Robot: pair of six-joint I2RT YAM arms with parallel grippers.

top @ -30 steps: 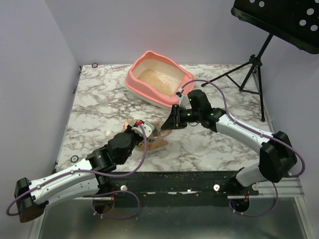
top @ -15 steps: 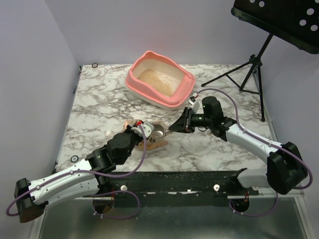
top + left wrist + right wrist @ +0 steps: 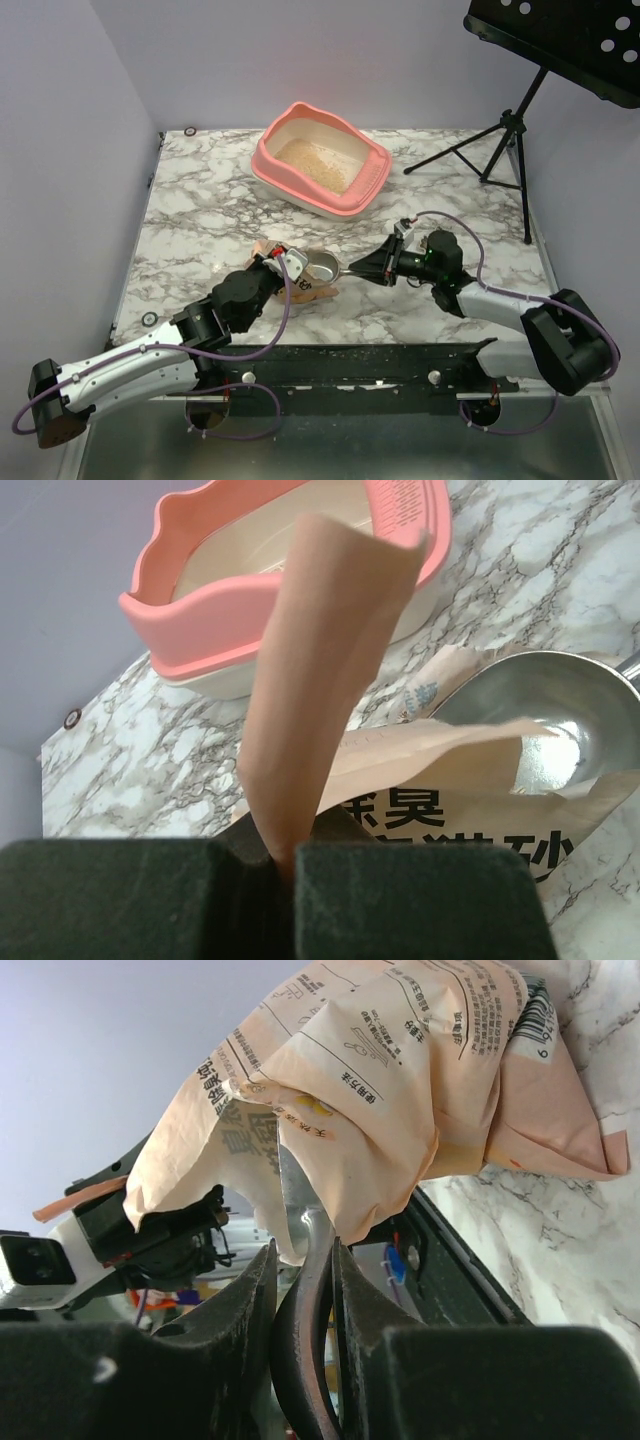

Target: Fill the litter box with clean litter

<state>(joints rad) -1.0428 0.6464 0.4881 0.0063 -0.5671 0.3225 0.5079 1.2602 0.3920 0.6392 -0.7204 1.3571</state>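
While the left jaws clench the raised lip of the bag (image 3: 330, 660) and the right jaws grasp the scoop (image 3: 322, 266) by its handle, push the bowl deep and lift it level. Then carry it to the litter box (image 3: 268, 150), far centre, which holds some clean litter (image 3: 312, 162).

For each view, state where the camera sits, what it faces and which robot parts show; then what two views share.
Top external: above and behind the bases, looking down on table and litter box; both arms show.
Left wrist: on the left arm, facing the bag flap pinched by the left gripper; its pads show.
Right wrist: on the right arm, facing the bag along the scoop held by the right gripper; its fingers show.
Shared: both wrist views show bag and scoop.
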